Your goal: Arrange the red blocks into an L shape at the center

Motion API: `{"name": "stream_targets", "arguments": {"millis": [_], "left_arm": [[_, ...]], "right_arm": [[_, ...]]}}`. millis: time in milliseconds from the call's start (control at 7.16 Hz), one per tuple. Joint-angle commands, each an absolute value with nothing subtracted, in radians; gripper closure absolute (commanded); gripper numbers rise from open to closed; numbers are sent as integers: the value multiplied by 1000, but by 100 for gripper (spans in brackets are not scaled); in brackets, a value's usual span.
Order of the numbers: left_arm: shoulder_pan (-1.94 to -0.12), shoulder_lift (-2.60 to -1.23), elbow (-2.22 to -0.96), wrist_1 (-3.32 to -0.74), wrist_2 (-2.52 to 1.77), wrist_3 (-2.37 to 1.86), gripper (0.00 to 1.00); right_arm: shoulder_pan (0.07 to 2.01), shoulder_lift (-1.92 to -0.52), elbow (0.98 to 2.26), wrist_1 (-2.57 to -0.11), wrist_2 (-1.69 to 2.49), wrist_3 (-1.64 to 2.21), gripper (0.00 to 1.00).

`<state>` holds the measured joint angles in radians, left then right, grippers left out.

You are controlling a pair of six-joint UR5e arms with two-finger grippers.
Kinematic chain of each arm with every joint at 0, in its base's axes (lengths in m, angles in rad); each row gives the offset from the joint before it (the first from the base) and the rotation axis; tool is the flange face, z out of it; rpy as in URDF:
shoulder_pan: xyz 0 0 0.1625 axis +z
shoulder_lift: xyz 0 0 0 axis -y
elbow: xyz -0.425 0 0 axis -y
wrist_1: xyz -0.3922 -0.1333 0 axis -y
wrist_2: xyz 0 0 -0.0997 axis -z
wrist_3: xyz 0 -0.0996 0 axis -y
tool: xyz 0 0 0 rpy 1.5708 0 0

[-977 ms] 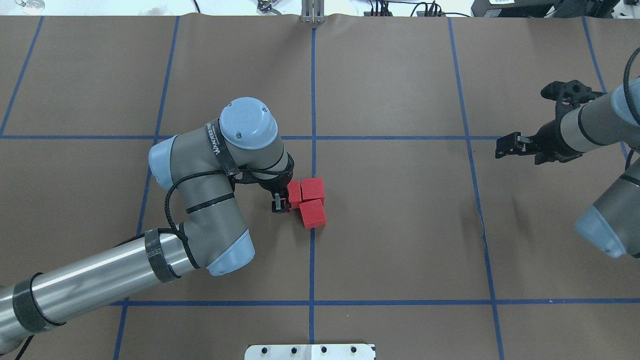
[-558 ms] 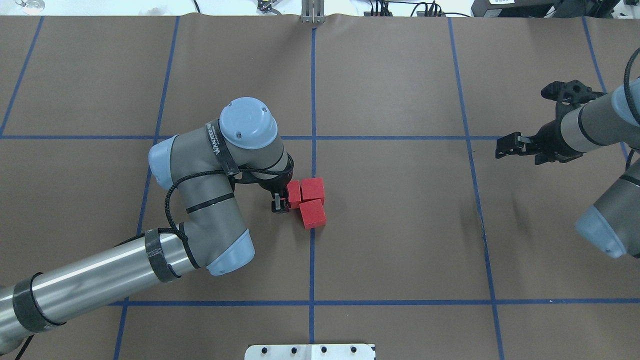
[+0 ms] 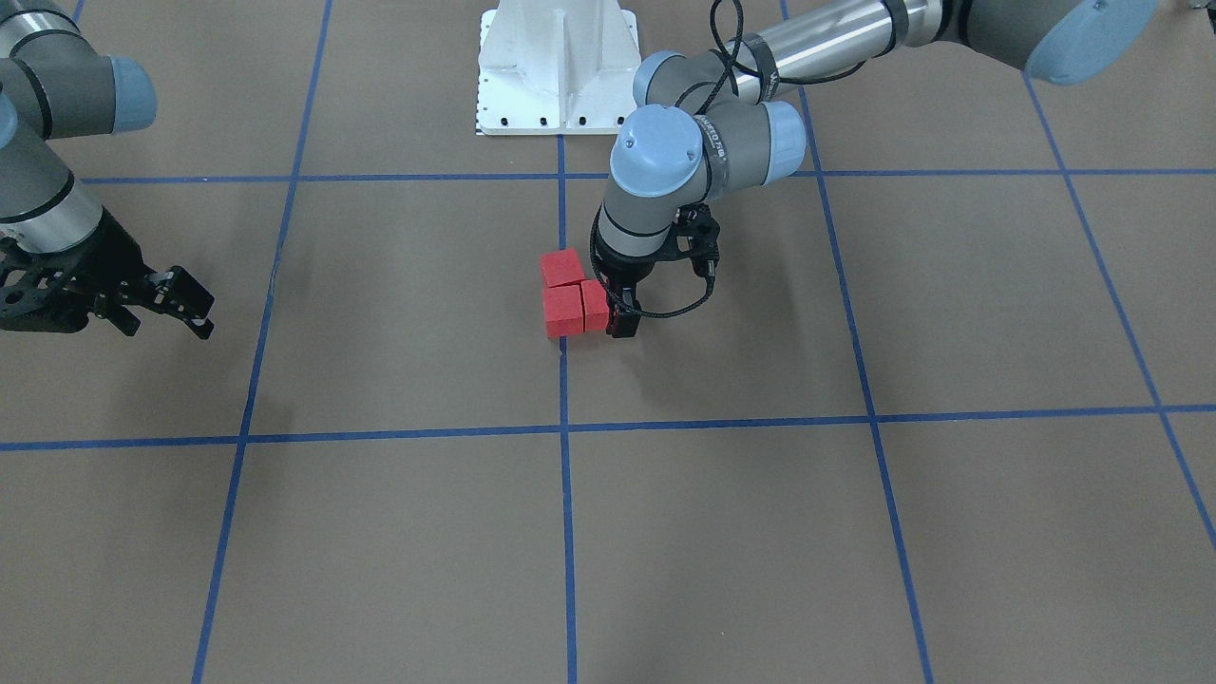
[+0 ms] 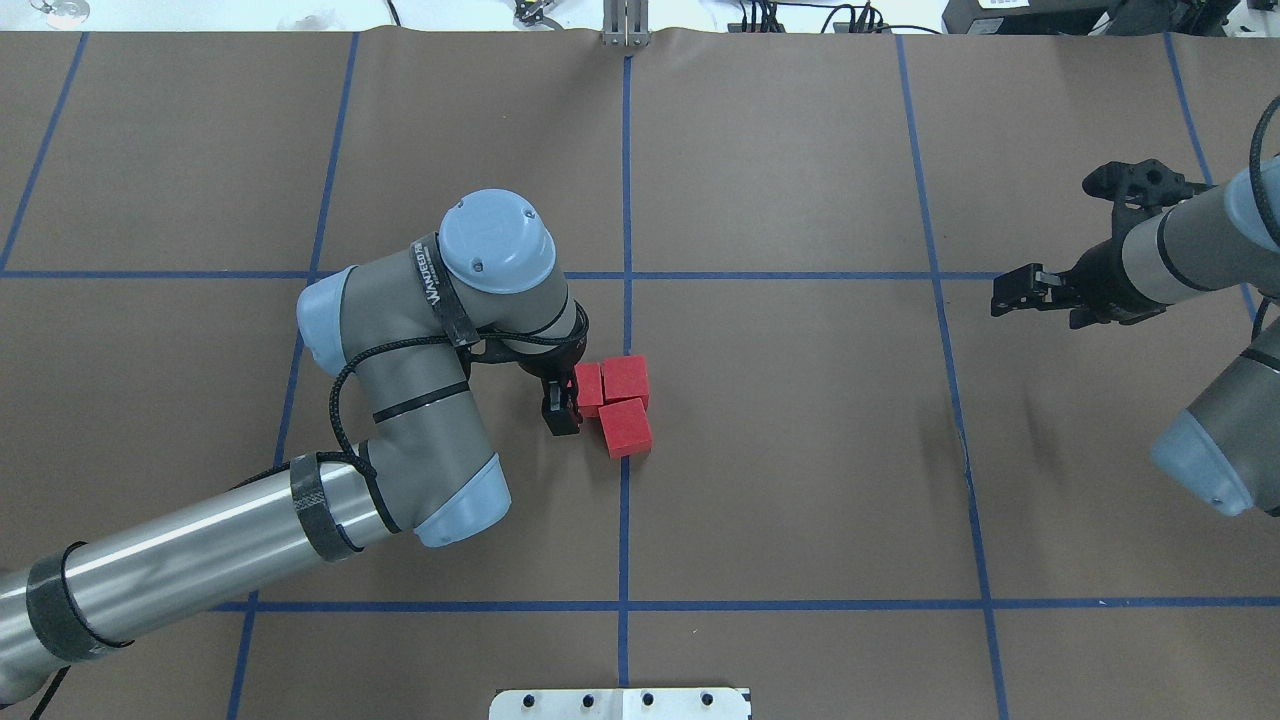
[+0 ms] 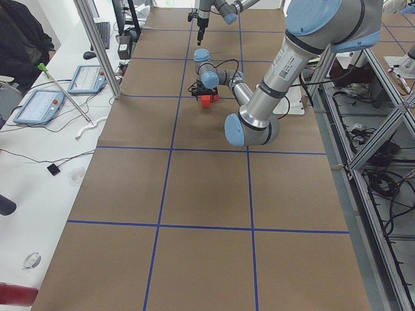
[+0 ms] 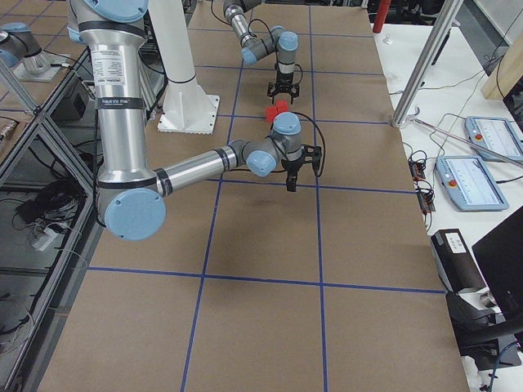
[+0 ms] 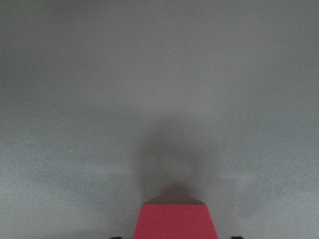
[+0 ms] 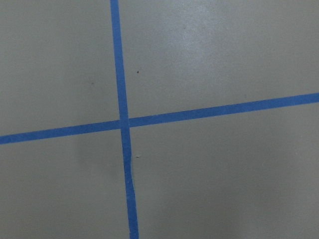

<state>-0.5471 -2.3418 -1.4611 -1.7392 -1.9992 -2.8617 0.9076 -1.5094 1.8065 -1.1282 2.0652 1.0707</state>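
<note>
Here the left pincer (image 4: 562,412) is open beside the red blocks (image 4: 588,388); right pincer (image 4: 1012,291) open.

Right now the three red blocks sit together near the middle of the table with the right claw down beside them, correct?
Not quite: it is the left claw beside the red blocks, as the overhead view shows. The right claw hangs far off toward the table's edge. The three blocks do sit together near the middle.
</note>
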Motion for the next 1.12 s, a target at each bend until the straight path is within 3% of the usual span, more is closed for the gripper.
{"name": "stream_targets", "arguments": {"millis": [0, 140, 419, 698, 977], "left_arm": [[-593, -2341, -1509, -1729, -2014, -2853, 0], [-626, -2329, -1582, -1695, -2052, -2791, 0], [-637, -2159, -1829, -1593, -2068, -2543, 0], [-656, -1841, -2096, -1594, -2057, -2186, 0], [-742, -1615, -2207, -1626, -2068, -1836, 0]], "right_arm": [[908, -1509, 1807, -1127, 2066, 1071, 1], [910, -1509, 1807, -1127, 2065, 1071, 1], [925, -1509, 1807, -1129, 2068, 1069, 1], [978, -1528, 1809, -1129, 2106, 1052, 1], [1072, -1560, 1806, -1129, 2158, 1001, 1]]}}
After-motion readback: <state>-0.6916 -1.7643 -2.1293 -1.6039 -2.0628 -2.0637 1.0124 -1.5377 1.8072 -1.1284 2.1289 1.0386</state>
